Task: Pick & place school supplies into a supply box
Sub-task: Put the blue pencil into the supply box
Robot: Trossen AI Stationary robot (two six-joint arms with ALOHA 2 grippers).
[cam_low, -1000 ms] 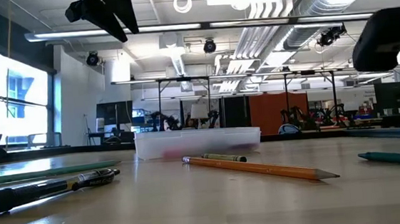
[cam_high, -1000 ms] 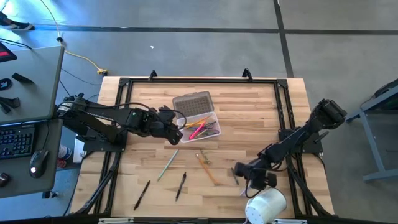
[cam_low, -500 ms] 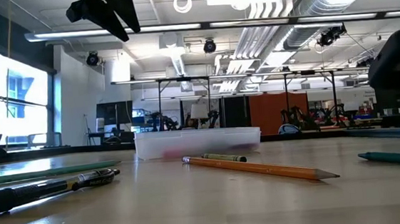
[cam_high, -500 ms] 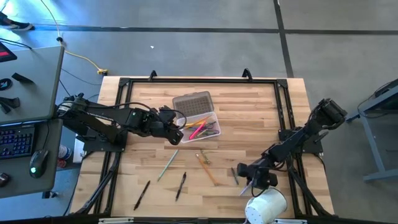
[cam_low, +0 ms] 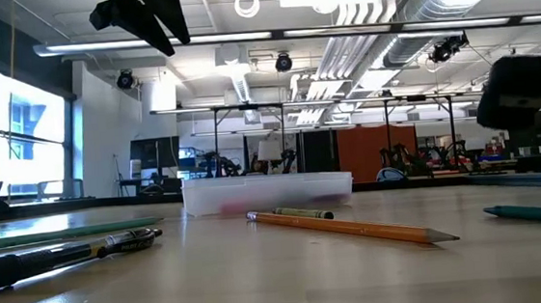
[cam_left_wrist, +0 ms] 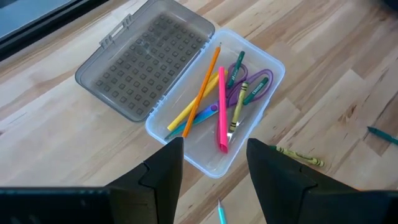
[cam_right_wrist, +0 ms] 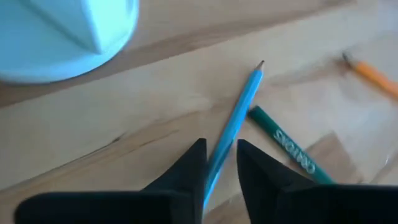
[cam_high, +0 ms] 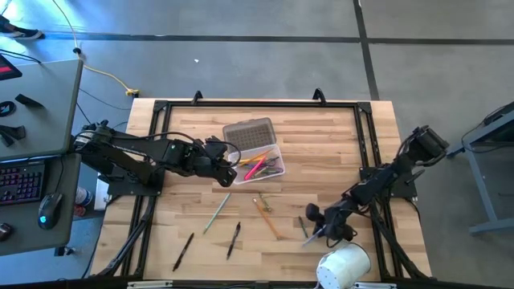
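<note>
Right wrist view: the right gripper has its two dark fingers closing around a blue pencil.

The blue pencil is thin, lead tip pointing away from the fingers; in the high view its long axis runs diagonally, near-left to far-right, at the table's near right, just far of the white roll. A green crayon lies just beside it, flat on the wooden table. The right arm reaches low from the right edge, the right gripper angled down. The left gripper, jaws spread and empty, hovers over the near-left edge of the clear supply box, lid open, which holds orange, yellow, pink, green and purple sticks at the table's centre.
</note>
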